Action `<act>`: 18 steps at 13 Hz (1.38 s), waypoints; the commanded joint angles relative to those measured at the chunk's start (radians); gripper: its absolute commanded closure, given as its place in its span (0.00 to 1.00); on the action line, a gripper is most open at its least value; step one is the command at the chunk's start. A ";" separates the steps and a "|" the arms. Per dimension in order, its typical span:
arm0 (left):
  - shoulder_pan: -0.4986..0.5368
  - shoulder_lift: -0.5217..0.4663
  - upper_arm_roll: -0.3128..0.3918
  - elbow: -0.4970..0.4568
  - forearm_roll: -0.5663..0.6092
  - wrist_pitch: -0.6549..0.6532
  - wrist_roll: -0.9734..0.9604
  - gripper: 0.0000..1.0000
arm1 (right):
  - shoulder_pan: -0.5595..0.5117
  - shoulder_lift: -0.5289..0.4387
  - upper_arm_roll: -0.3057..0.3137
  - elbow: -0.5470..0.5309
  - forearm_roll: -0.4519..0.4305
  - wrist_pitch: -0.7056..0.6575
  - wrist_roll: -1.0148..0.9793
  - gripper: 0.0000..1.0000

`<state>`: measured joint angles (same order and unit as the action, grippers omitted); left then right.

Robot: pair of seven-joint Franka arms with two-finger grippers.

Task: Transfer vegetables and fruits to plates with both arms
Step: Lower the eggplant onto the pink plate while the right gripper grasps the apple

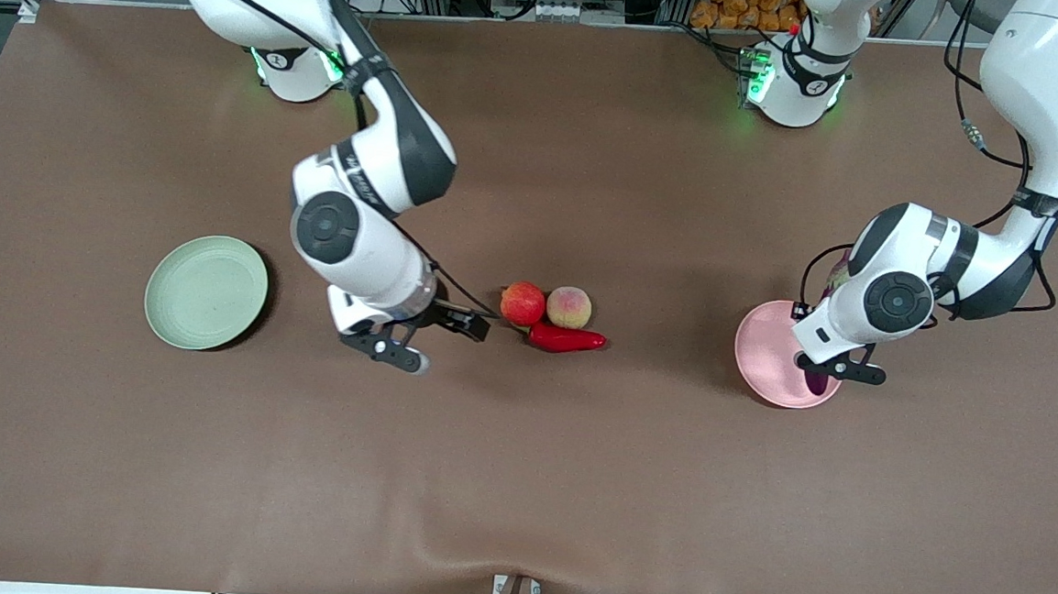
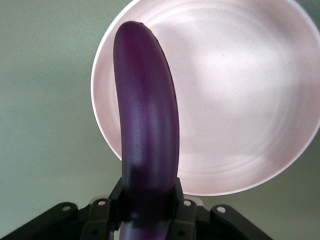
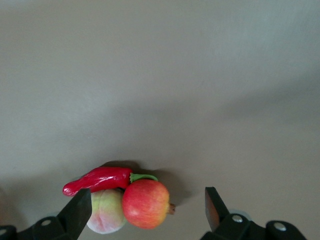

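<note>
Holding the eggplant (image 2: 147,115) clamped over the pink plate (image 2: 235,100), the left end effector (image 2: 150,210) risks it rolling off the rim if let go off-centre. Over the counter (image 1: 518,480) beside the pomegranate (image 3: 146,203), the right end effector (image 3: 145,215) is spread wide; peach (image 3: 104,212) and chili (image 3: 97,181) touch it, crowding any grasp; the green plate (image 1: 206,292) lies bare

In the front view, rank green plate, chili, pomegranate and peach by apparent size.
1. Green plate, clearly largest.
2. Chili, longest of the rest but slim.
3. Pomegranate and peach: alike, no ranking.
</note>
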<state>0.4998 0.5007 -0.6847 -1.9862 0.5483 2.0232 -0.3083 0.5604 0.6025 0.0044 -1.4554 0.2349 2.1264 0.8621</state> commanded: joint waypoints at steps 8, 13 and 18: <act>0.016 0.053 0.004 0.004 0.025 0.045 -0.023 0.76 | 0.115 0.129 -0.010 0.029 0.024 0.116 0.531 0.00; 0.019 0.056 0.005 0.010 0.027 0.051 -0.042 0.00 | 0.133 0.141 -0.012 0.027 0.023 0.047 0.505 0.00; 0.019 0.039 0.004 0.050 0.021 0.039 -0.043 0.00 | 0.150 0.184 -0.010 0.030 0.020 0.052 0.520 0.00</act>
<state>0.5094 0.5512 -0.6711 -1.9605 0.5485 2.0725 -0.3339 0.6971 0.7664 -0.0005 -1.4445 0.2393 2.1822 1.3654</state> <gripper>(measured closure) 0.000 0.000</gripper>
